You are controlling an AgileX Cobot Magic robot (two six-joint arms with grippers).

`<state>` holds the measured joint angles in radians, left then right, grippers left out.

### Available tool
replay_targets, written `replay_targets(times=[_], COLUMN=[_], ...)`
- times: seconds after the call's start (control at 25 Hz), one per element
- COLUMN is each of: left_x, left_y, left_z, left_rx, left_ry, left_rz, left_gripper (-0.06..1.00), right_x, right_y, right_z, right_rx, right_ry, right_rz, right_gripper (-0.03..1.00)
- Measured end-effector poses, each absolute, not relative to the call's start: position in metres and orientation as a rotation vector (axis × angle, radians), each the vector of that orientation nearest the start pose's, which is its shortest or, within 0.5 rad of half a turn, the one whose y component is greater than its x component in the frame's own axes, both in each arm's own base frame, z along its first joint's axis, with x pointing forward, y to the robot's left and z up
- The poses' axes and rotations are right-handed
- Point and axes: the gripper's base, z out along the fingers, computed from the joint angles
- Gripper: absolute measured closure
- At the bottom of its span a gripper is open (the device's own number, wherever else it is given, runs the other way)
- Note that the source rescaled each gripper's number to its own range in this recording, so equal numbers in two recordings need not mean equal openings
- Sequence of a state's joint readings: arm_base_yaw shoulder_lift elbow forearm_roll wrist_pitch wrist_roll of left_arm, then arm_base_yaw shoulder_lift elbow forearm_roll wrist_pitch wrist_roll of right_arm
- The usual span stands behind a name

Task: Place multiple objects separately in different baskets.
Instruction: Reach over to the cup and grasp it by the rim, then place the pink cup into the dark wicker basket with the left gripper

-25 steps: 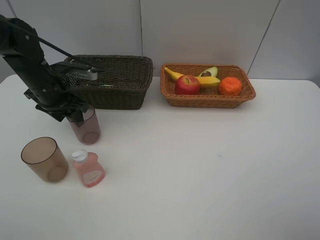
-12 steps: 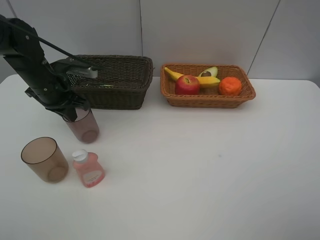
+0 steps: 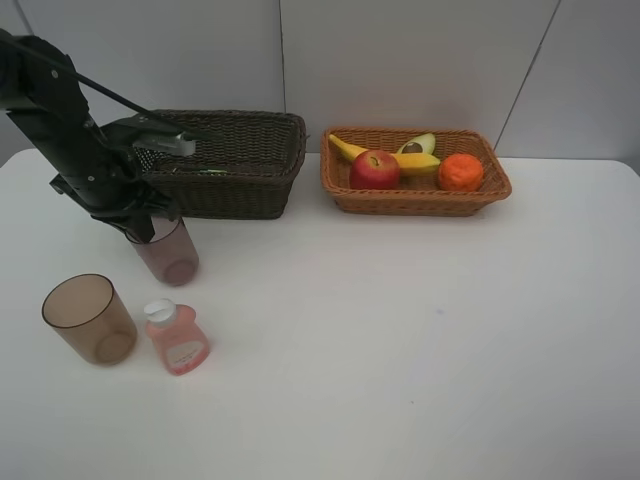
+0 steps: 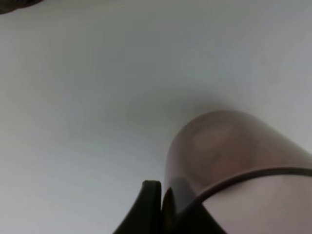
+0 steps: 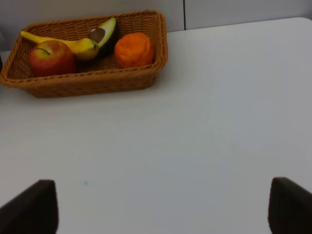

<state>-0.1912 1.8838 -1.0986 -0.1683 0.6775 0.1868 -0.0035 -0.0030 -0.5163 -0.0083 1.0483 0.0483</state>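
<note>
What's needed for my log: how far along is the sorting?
Done: yellow banana, red apple, orange tangerine and halved avocado lie in the light tan wicker basket. In hand: the left claw is shut on the rim of one translucent brownish-pink cup, beside the dark brown wicker basket. Left: the second such cup and the small white-capped pink bottle.

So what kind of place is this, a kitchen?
Probably a robot test lab, not a kitchen: a plain white table, blank grey wall panels, and a black robot arm gripping a cup.
</note>
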Motion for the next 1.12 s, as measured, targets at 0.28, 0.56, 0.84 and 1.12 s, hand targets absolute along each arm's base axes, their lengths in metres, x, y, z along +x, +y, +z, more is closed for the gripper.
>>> replay_targets(times=[0.28,0.56,0.84,1.12], left_x=[0.353,0.365,0.377,0.391], left_y=[-0.08,-0.084,-0.087,-0.084], left_z=[0.174,0.209,0.246,0.29], left_rx=[0.409,0.448,0.472,0.459], left_ry=[2.948,2.968,2.928,2.832], left_rz=[-0.201,-0.225,-0.237,-0.242], left_gripper=[0.94,0.94,0.94,0.94], right_x=[-0.007,-0.007,-0.007,-0.007], right_y=[-0.001,-0.001,-0.001,-0.001], right_z=[0.283,0.283,0.283,0.283], right_rx=[0.053,0.053,0.053,0.053], right_ry=[2.012,2.012,2.012,2.012], right_rz=[0.019,0.019,0.019,0.019], right_gripper=[0.12,0.12,0.12,0.12])
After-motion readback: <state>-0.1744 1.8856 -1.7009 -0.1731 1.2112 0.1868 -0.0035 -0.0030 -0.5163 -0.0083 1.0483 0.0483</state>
